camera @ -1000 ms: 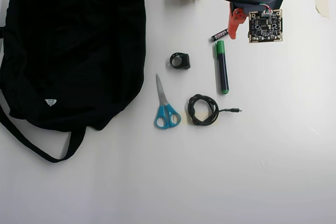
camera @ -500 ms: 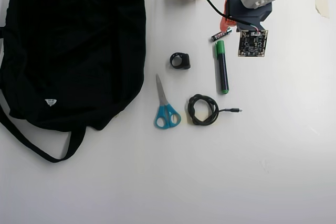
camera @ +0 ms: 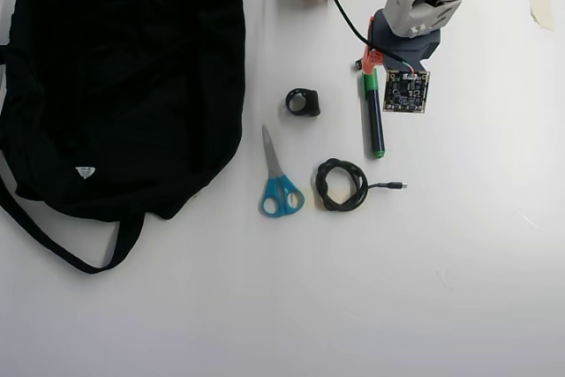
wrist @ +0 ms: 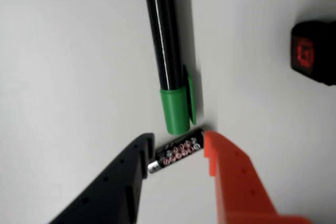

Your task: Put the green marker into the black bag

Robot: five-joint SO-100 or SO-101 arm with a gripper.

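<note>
You see the slim, glossy green marker (wrist: 170, 61) on the table; your gripper (wrist: 176, 150) fingers stand narrowly apart above the small black battery (wrist: 176, 154), holding nothing.

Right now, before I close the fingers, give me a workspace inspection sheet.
Surface: white table, bare where unoccupied.
Job's things: green marker lying flat; black bag at overhead view's left, apart from it.
Clutter: battery at the marker's cap; scissors; small black ring-shaped item.
Grippers: gripper open, fingers above the battery, not the marker.
Cables: coiled black cable; arm wiring at top.
Surroundings: tape pieces at table's top edge.
</note>
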